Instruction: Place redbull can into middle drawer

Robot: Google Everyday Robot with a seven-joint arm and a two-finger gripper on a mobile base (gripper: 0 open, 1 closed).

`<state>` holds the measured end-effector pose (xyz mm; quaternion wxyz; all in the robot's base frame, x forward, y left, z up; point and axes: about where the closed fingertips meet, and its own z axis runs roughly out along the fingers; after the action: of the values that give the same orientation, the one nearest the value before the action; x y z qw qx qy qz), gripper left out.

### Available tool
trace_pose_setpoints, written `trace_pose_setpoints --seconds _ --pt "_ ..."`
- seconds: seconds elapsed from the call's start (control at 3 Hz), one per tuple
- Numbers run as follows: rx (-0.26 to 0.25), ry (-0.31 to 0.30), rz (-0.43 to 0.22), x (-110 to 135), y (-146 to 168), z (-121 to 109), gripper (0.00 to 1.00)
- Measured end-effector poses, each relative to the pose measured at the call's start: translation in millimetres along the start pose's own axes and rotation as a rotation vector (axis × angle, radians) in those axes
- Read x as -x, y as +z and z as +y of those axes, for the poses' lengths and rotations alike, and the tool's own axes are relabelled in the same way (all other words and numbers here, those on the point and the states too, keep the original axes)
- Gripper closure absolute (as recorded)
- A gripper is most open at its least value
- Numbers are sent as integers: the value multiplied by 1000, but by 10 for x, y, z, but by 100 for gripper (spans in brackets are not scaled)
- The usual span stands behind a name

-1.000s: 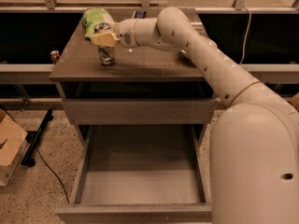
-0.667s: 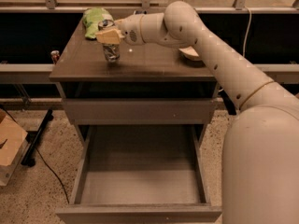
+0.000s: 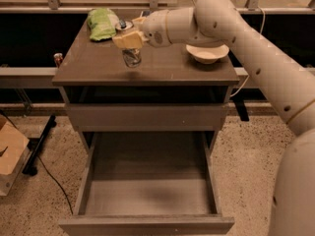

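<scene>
The redbull can [image 3: 131, 57] stands upright in my gripper [image 3: 129, 39] over the left half of the cabinet top [image 3: 162, 70]. Its silver top shows just above the tan fingers [image 3: 123, 41], which are closed around its upper part. I cannot tell whether its base touches the top or hangs just above it. The middle drawer [image 3: 147, 224] is pulled fully open below, toward me, with its grey floor [image 3: 147, 193] bare. My arm reaches in from the right.
A green bag [image 3: 102, 23] lies at the back left of the cabinet top. A white bowl [image 3: 207, 53] sits at the right. A closed drawer front [image 3: 147, 117] is above the open one. A small red can [image 3: 58, 59] stands on the left ledge. A cardboard box [image 3: 10, 156] sits on the floor at left.
My gripper, with the redbull can in it, has moved to the right along the cabinet top, away from the green bag. The drawer has stayed open.
</scene>
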<state>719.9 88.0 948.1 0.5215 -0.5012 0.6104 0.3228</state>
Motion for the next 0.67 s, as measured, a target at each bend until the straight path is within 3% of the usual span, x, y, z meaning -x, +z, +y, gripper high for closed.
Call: trace_pose_setpoints --seconds 0.33,0.67 --pt "-18 -15 4 -197 -461 315 100" --pt "-35 9 27 -552 -838 670 100"
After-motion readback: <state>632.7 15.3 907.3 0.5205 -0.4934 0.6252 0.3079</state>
